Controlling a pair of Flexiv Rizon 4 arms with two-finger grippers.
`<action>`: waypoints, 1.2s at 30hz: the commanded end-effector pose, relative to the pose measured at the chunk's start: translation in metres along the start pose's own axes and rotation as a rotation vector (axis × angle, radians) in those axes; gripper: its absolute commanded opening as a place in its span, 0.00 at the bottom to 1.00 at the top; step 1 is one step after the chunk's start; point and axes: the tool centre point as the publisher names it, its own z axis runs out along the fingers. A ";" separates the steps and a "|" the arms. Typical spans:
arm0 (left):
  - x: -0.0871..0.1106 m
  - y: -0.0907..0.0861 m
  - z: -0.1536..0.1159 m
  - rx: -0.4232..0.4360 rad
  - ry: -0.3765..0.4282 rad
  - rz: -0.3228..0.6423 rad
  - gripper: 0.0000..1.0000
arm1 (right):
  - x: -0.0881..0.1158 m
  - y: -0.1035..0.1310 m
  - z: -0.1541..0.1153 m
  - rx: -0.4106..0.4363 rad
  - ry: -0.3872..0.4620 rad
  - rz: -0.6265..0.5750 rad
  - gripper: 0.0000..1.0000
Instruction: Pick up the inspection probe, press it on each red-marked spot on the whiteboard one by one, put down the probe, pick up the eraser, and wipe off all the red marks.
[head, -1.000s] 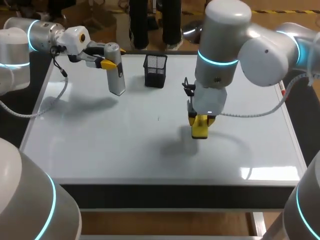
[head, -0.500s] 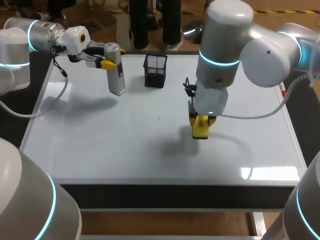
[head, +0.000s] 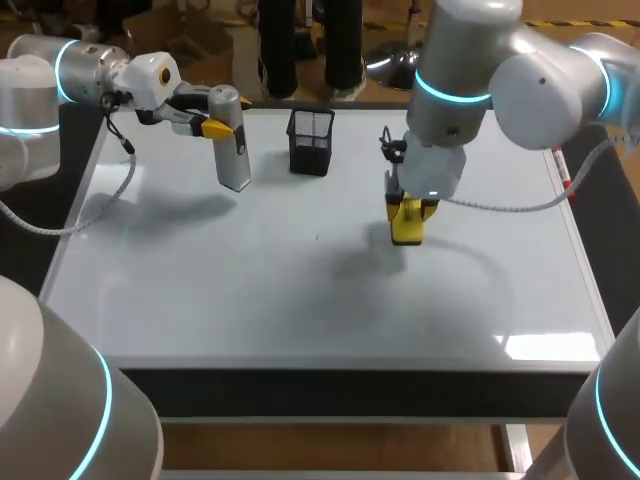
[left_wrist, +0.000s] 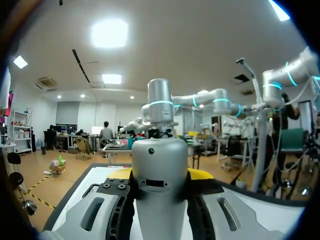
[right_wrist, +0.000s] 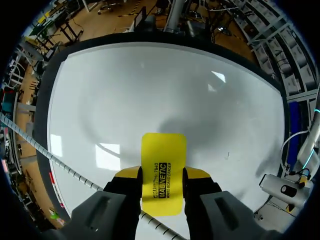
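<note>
We were in a robotics lab, and the rig itself showed it. Two grey industrial arms, our left arm (head: 90, 75) and our right arm (head: 530, 90), came in over a tabletop (head: 250, 290) that was a framed whiteboard. Cyan light bands (head: 452, 90) glowed around their joints, and coiled grey cables (head: 60, 229) hung loose from the wrists. The left claw (head: 228, 115) gripped a silver inspection probe (head: 234, 155) at the far left. The right claw (right_wrist: 163, 174) clamped a yellow eraser (head: 406, 228) right of the middle. A black mesh holder (head: 310, 141) stood near the far edge, between the two claws.
</note>
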 end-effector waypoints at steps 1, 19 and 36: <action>0.000 -0.002 0.000 -0.003 0.001 -0.001 0.00 | 0.001 -0.029 0.003 -0.039 0.018 -0.008 0.00; 0.000 -0.002 0.000 -0.003 0.001 -0.001 0.00 | 0.005 -0.124 0.017 -0.079 -0.013 -0.047 0.00; 0.000 -0.002 0.000 -0.003 0.001 -0.001 0.00 | 0.004 -0.169 0.026 -0.096 -0.002 -0.040 0.00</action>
